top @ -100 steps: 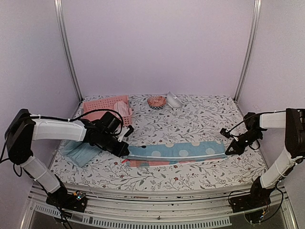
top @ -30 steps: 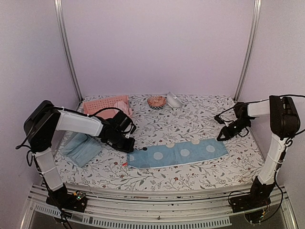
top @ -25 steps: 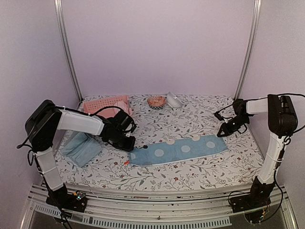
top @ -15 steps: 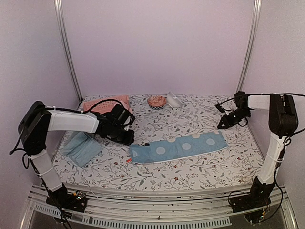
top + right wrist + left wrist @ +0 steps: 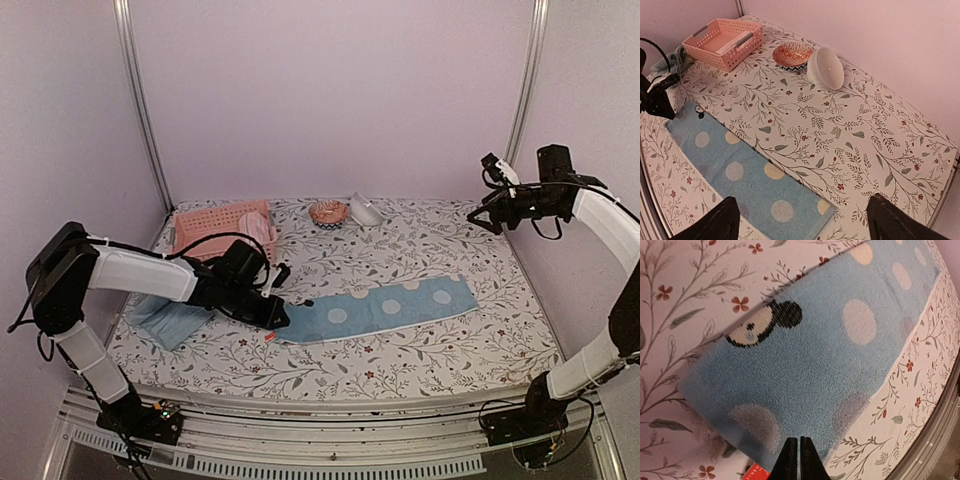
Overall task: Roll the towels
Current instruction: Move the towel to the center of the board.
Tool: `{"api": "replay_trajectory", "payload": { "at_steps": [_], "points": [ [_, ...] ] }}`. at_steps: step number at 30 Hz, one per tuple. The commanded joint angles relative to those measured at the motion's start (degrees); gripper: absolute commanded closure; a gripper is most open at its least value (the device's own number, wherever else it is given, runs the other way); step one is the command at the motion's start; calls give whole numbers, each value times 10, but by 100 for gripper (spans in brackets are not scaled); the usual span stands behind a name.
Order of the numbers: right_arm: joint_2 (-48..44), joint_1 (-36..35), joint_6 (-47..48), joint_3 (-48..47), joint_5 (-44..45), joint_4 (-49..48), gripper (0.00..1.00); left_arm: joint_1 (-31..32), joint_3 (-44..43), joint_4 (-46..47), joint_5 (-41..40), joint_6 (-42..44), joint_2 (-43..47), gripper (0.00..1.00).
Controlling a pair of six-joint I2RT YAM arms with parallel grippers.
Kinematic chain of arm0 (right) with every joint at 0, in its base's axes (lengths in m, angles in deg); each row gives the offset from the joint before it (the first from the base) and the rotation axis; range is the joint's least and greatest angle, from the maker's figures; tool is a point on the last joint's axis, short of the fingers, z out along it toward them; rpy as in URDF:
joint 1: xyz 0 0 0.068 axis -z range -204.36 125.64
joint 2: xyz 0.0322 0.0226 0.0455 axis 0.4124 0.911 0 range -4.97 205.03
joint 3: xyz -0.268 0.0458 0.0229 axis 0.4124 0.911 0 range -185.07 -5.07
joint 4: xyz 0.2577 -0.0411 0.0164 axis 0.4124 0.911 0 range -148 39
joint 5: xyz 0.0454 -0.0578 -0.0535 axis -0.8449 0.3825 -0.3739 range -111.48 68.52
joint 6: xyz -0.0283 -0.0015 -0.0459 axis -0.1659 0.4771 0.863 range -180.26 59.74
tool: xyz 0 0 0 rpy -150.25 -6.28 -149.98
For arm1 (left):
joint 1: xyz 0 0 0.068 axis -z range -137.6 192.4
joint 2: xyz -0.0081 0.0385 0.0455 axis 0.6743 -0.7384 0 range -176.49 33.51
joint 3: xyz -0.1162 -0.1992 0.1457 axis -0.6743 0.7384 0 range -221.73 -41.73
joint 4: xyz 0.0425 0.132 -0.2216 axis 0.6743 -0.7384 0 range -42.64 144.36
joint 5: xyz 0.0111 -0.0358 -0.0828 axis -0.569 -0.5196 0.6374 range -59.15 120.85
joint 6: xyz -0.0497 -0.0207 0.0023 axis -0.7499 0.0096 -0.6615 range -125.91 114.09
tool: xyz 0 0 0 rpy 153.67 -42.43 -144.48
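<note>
The blue towel (image 5: 385, 308) lies flat and unrolled on the tabletop (image 5: 430, 245), toward the near edge. Its long axis runs left to right, the right end angled a little farther back. The left hand (image 5: 280, 318) sits at the towel's left short end, fingers together. Its wrist view shows the tips over the cloth near the edge, but I cannot tell whether any cloth is pinched. The right hand (image 5: 483, 212) hangs high by the right wall, fingers wide apart, well apart from the towel. The left arm is the nearer, so a roll would likely run from that end rightward. The teal towel (image 5: 165, 318) lies bunched beneath that arm, with the basket (image 5: 215, 218) behind. The tabletop has a floral print, and plain lilac walls (image 5: 330, 100) enclose it.
</note>
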Motion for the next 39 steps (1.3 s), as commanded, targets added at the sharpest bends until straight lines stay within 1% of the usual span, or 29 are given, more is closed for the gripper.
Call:
{"api": "replay_trajectory", "payload": {
  "at_steps": [1, 2, 4, 7, 9, 10, 13, 20, 25, 29, 34, 39],
  "points": [
    [84, -24, 81, 22, -20, 103, 36, 9, 54, 80, 69, -45, 19, 93],
    [102, -25, 93, 22, -14, 121, 47, 8, 69, 96, 76, -55, 24, 93],
    [129, -24, 102, 41, 15, 121, 63, 10, 88, 117, 81, -66, 24, 94],
    [173, -25, 83, 68, 80, 103, 77, 11, 102, 122, 73, -68, 13, 94],
    [199, -24, 68, 74, 113, 98, 83, 11, 110, 123, 69, -68, 8, 94],
    [208, -24, 61, 77, 125, 95, 85, 11, 113, 124, 68, -67, 3, 94],
    [229, -23, 43, 80, 154, 87, 88, 12, 120, 125, 69, -65, -8, 94],
    [259, -12, 33, 92, 164, 93, 89, 14, 131, 124, 61, -65, -9, 94],
    [255, -8, 45, 102, 168, 102, 88, 20, 133, 125, 60, -69, -8, 94],
    [266, 5, 37, 105, 198, 87, 88, 26, 132, 125, 61, -70, -13, 95],
    [269, 39, 21, 97, 237, 65, 88, 39, 126, 125, 70, -71, -18, 96],
    [262, 49, 26, 73, 226, 82, 88, 55, 110, 125, 80, -69, -19, 96]
  ]
}}
